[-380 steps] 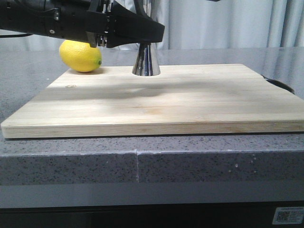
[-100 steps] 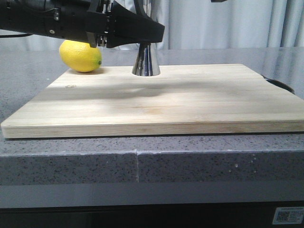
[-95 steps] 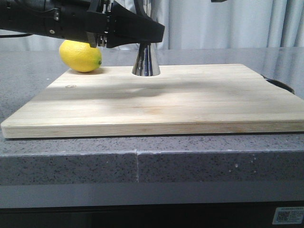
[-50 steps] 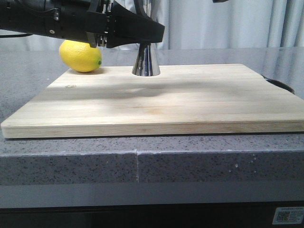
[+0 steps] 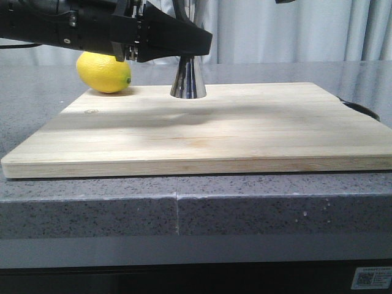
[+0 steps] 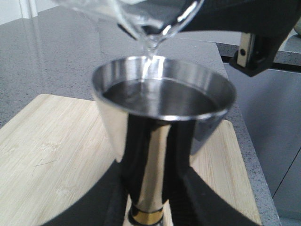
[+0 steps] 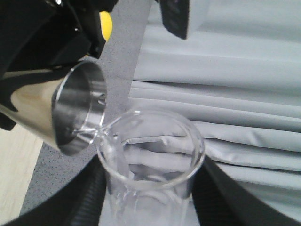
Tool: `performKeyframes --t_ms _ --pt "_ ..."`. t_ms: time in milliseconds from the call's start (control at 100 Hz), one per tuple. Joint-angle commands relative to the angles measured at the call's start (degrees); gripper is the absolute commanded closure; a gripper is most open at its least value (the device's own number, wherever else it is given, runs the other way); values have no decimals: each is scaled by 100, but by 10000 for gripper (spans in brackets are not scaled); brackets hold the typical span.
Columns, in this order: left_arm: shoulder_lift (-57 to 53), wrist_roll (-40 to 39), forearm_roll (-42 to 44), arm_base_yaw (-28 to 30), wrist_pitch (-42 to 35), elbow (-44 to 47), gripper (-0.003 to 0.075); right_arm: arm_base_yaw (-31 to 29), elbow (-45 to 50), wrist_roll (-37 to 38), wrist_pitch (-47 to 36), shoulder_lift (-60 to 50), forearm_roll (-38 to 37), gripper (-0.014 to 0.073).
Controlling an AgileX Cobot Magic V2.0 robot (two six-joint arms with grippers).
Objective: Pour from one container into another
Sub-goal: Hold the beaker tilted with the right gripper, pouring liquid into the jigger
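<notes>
Left pincer (image 6: 150,207) pinched the jigger (image 6: 162,136); right pincer (image 7: 150,207) pinched the tilted beaker (image 7: 150,155). Lip misalignment risked spillage onto the board (image 5: 202,131).

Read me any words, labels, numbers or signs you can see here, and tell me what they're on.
None can be read.
White sticker on the front panel under the counter: a QR code and small print, too small to read.
Glass beaker: no readable markings.
Jigger: no text seen.
</notes>
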Motion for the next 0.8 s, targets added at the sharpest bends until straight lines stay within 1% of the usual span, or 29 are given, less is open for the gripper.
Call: performKeyframes --t_ms 0,410,790 --pt "-296 -41 -415 -57 521 -160 554 -4 -219 -39 108 -225 -20 336" --pt "-296 -41 -415 -57 521 -160 554 -4 -219 -39 91 -225 -9 336" --pt "-296 -41 -415 -57 521 -160 554 -4 -219 0 26 -225 533 336"
